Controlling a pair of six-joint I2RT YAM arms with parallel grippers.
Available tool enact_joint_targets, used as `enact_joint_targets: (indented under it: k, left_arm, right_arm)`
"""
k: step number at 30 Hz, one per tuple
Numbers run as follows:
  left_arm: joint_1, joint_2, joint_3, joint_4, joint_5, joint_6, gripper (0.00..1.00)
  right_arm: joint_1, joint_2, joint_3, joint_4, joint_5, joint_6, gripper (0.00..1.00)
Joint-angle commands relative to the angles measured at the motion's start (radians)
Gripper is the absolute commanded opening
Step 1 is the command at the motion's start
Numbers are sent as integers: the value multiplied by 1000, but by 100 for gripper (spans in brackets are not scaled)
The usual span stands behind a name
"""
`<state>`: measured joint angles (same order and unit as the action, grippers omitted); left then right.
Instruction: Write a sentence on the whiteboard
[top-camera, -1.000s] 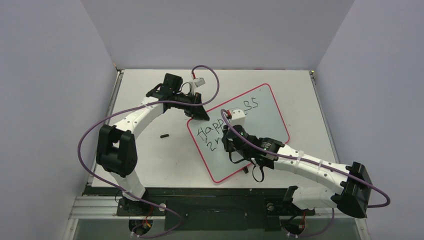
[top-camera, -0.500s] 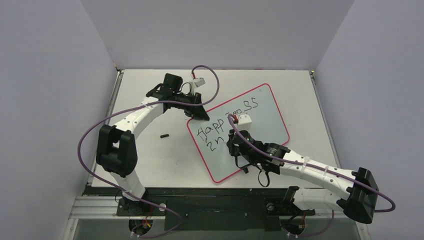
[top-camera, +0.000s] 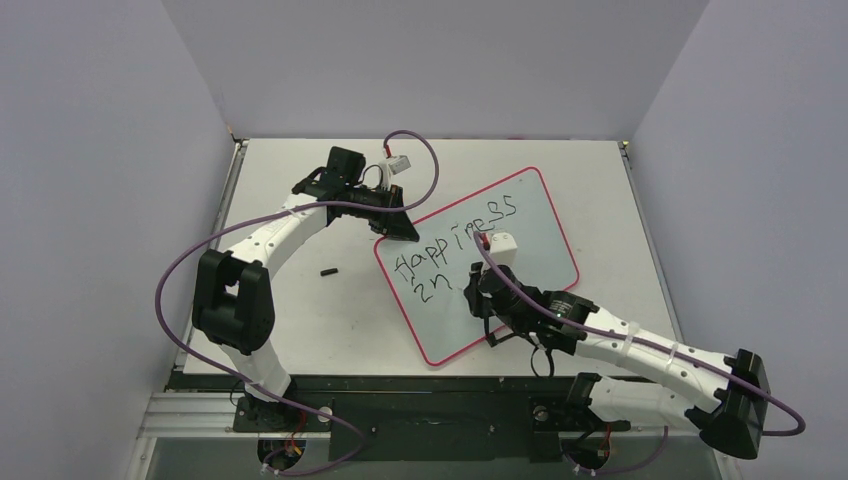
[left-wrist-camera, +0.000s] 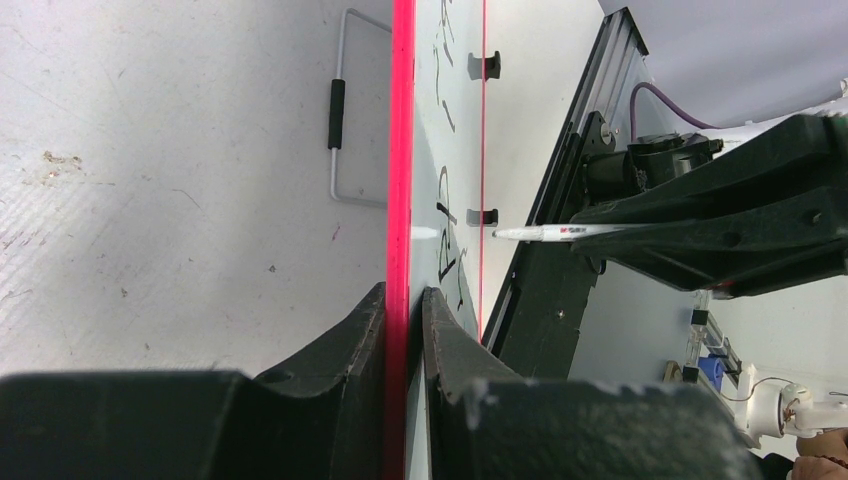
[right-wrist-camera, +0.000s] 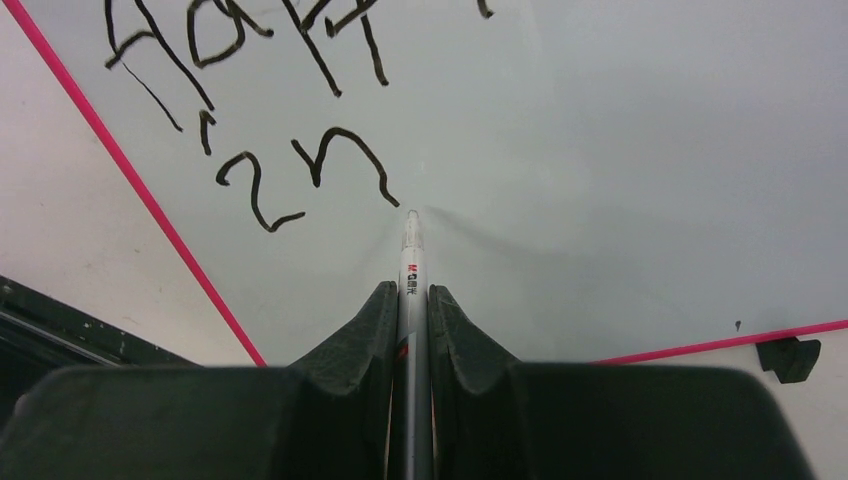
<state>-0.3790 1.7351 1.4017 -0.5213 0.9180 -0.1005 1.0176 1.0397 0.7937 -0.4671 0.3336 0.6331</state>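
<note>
The whiteboard (top-camera: 540, 235) lies tilted on the table, white with a thin red rim. Black lettering (top-camera: 440, 250) on it reads "Happiness" with "in" below. My left gripper (top-camera: 400, 228) is shut on the board's far left corner; in the left wrist view its jaws (left-wrist-camera: 405, 300) pinch the red rim (left-wrist-camera: 403, 150). My right gripper (top-camera: 478, 290) is shut on a white marker (right-wrist-camera: 412, 260). The marker tip hovers over the board (right-wrist-camera: 600, 150) just right of "in" (right-wrist-camera: 300, 175). The marker also shows in the left wrist view (left-wrist-camera: 560, 232).
A small black cap-like piece (top-camera: 328, 270) lies on the table left of the board. A black tab (right-wrist-camera: 788, 358) sits at the board's near rim. A wire loop with a black grip (left-wrist-camera: 338, 100) lies by the board's edge.
My right arm has slid right and toward the near edge, uncovering the middle letters of "Happiness". The marker now sits right of "in". The left arm has not moved.
</note>
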Motion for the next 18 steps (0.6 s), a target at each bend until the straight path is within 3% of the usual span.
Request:
enact_joint_targets:
  k: [1,8,18]
  left_arm:
    - [-14,-55,41,20,-19,41,0]
    - [-18,-56,38,20,-21,42,0]
    - [-21,-62,24,37,-19,38,0]
  right_arm:
    - [-46,-56,68,-15,22,-5,0]
    - [-148,-36,93,-18,7,-44,0]
    - [-180,40,126,17,17,-62,0]
